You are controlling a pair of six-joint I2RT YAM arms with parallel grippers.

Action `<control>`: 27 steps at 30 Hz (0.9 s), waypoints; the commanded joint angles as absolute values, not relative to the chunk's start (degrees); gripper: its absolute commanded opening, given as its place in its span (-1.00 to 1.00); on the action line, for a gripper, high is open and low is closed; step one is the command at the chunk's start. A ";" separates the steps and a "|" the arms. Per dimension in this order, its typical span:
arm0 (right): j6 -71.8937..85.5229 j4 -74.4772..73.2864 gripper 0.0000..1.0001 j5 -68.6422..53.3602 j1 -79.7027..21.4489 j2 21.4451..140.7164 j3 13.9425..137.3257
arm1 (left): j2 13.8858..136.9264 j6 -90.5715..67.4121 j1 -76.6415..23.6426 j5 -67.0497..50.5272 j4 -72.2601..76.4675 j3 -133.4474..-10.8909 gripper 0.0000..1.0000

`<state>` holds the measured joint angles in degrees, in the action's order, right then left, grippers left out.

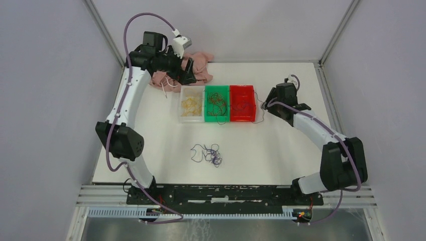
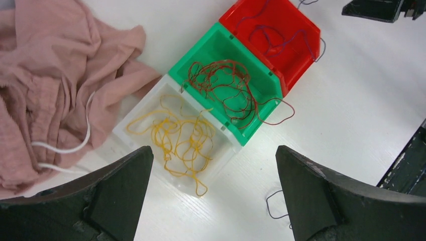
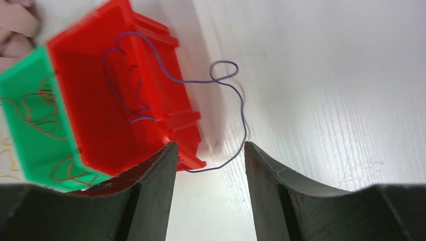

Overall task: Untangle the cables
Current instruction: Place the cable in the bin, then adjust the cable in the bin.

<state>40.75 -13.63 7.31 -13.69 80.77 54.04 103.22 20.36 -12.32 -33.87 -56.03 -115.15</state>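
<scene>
From above, three bins stood in a row mid-desk (image 1: 281, 145): a clear bin (image 1: 192, 88) holding yellow cables (image 1: 191, 104), a green bin (image 1: 217, 87) holding red-brown cables (image 1: 217, 103), and a red bin (image 1: 242, 87). Only this view showed the whole loose purple tangle (image 1: 208, 153) lying well apart from the bins, nearer the arm bases.

The left wrist view alone made plain that the left jaws gaped fully with nothing between them, above the clear bin's corner. It also showed one red-brown loop (image 2: 281, 113) spilling over the green wall, and the pink garment (image 2: 50, 75) with its white drawstring (image 2: 75, 148).

The right wrist view added a purple strand (image 3: 228, 85) trailing out of the red bin onto the desk and crossing between the partly parted right jaws, unpinched.
</scene>
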 commanded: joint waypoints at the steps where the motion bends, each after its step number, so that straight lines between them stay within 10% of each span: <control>1: 41.17 -10.83 0.13 7.01 -13.49 85.43 52.64 | 99.94 14.46 -8.52 -31.97 -55.28 -111.34 0.98; 27: 35.34 -13.67 -0.40 18.26 -17.90 102.51 60.35 | 94.62 12.89 -4.04 -35.63 -55.00 -104.04 0.99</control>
